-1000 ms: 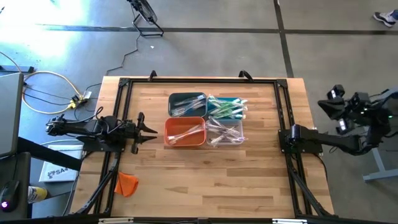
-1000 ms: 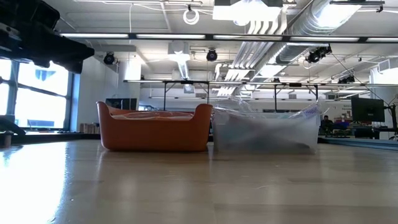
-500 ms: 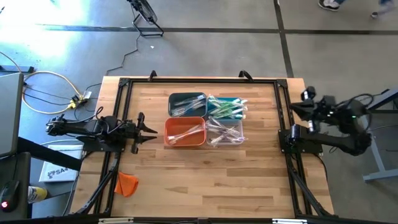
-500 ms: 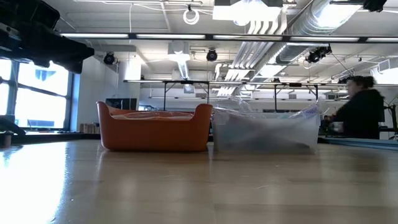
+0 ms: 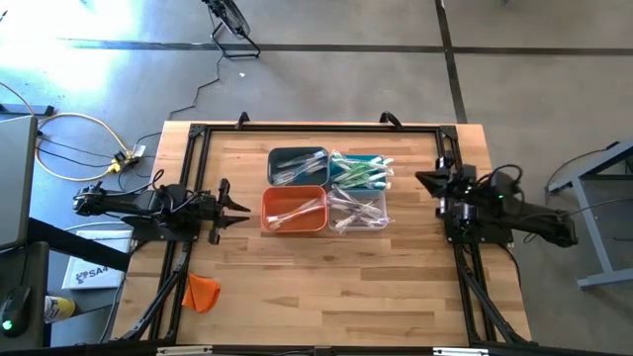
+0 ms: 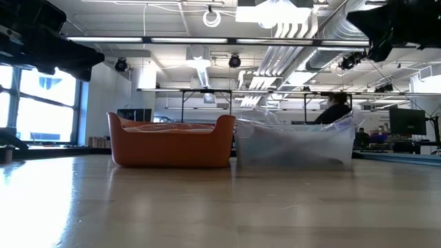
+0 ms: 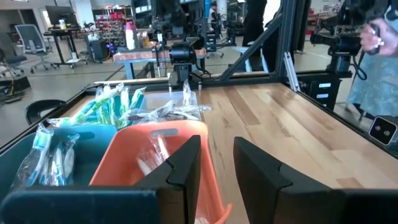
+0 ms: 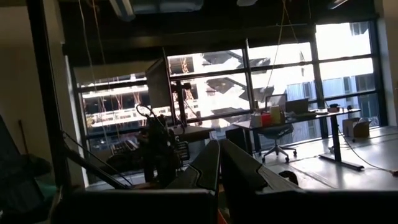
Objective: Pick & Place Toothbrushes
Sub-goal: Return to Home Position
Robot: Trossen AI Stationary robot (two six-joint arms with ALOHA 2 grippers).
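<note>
- The desk [image 5: 326, 277] shows pale blond wood, striped in planks, with a black frame [image 5: 194, 158] round it.
- Four bins: dark slate bin [image 5: 280, 156], teal bin [image 5: 346, 182], bright orange bin [image 5: 269, 203], clear bin [image 5: 380, 220].
- The toothbrushes [image 5: 364, 168] flash green and white handles under shiny clear wrap.
- An orange cloth lump [image 5: 202, 292], same hue as the bin.
- The left arm [image 5: 148, 203] and right arm [image 5: 514, 213] are both black.
- The floor [image 5: 326, 69] is grey, and a yellow cable [image 5: 74, 119] lies on it.

1. The table [image 5: 297, 267] is light wood, smooth, with a soft shine.
2. The orange bin [image 6: 169, 148] is smooth, slightly glossy plastic.
3. The clear bin [image 6: 296, 148] is see-through plastic.
4. The toothbrushes [image 5: 361, 170] have clear, shiny wrappers.
5. The orange lump [image 5: 202, 292] may be cloth.
6. The black frame [image 5: 316, 129] is matt metal.
</note>
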